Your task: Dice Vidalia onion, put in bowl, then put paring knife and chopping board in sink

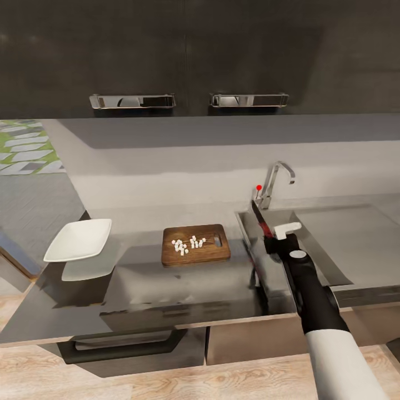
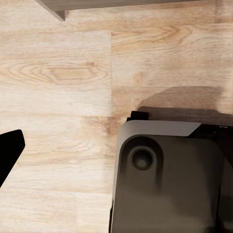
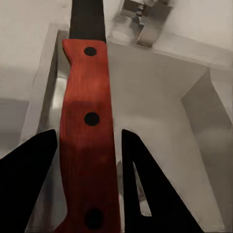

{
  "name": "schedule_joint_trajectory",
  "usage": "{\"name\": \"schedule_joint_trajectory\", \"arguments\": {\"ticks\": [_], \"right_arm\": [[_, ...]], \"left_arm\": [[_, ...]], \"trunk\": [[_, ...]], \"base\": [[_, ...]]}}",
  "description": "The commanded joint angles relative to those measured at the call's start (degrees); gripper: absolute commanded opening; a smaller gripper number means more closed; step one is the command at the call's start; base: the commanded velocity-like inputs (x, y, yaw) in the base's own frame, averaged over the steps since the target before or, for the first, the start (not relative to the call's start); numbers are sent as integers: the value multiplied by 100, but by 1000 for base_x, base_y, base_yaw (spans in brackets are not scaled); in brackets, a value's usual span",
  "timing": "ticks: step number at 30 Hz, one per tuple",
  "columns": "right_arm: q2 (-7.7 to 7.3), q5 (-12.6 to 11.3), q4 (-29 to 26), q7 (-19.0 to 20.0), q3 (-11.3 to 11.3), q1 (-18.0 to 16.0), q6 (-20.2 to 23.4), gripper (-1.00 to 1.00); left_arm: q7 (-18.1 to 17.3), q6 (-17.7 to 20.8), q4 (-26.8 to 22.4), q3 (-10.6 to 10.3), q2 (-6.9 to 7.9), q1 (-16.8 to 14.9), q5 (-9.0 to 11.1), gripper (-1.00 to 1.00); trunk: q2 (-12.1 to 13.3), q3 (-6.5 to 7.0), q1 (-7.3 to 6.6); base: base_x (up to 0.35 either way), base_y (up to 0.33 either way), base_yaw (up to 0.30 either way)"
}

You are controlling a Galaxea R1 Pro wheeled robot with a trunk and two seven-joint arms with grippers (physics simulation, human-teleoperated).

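My right gripper point(image 1: 273, 236) is shut on the paring knife point(image 1: 262, 220), whose red handle and dark blade point up toward the tap. It hangs over the left part of the sink point(image 1: 314, 247). In the right wrist view the red handle point(image 3: 90, 121) runs between both black fingers point(image 3: 29, 184), with the sink basin point(image 3: 160, 111) below. The wooden chopping board point(image 1: 191, 258) lies on the counter left of the sink, with white diced onion point(image 1: 188, 244) on it. A white bowl point(image 1: 79, 240) stands at the counter's left end. One black fingertip point(image 2: 9, 153) of my left gripper shows over the floor.
A chrome tap point(image 1: 276, 180) rises behind the sink, with a red dot beside it. Dark wall cabinets with two metal handles point(image 1: 132, 101) hang above. An oven handle point(image 1: 122, 347) sits under the counter. The left wrist view looks down at the wooden floor point(image 2: 58, 73) and my grey base point(image 2: 165, 174).
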Motion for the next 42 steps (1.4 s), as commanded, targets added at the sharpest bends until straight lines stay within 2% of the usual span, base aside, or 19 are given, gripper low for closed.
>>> {"name": "schedule_joint_trajectory", "arguments": {"ticks": [1,7,10,11,15,17,24,32,39,42], "right_arm": [[-16,27,-71,130,-65,-3,145,-100],[-43,-19,-93,234,-147,-2,404,-100],[-50,-21,126,249,-148,-2,513,-100],[-50,-21,302,258,-192,-2,515,-100],[-46,-29,694,281,-648,-2,480,-100],[-51,-28,916,284,-717,-2,442,-100],[-71,-21,1863,235,-769,-2,-87,-100],[-79,-22,1982,232,-769,-4,-191,-100],[-71,-30,2028,231,-763,-2,-197,-100],[-72,-30,2347,229,-770,-3,-489,-100]], "left_arm": [[6,-41,25,-50,-4,-11,52,100],[14,-34,26,-50,-7,-11,52,100],[18,-33,27,-50,-4,-11,52,100],[21,-33,27,-50,-4,-11,52,100],[24,-33,25,-50,-4,-11,55,100],[24,-33,25,-50,-4,-11,55,100],[24,-33,25,-50,-4,-11,53,100],[24,-33,25,-50,-4,-11,57,100],[24,-33,25,-49,-4,-11,57,100],[24,-33,25,-50,-4,-11,55,100]], "trunk": [[-11,-11,3],[-11,-11,3],[-11,-11,3],[-11,-11,3],[-11,-11,3],[-11,-11,3],[-11,-11,3],[-11,-11,3],[-11,-11,3],[-11,-11,3]], "base": [[0,0,0],[1,-3,0],[79,-101,0],[125,-145,0],[52,-59,0],[8,-9,0],[20,-27,0],[174,-183,0],[25,-26,0],[0,0,0]]}}
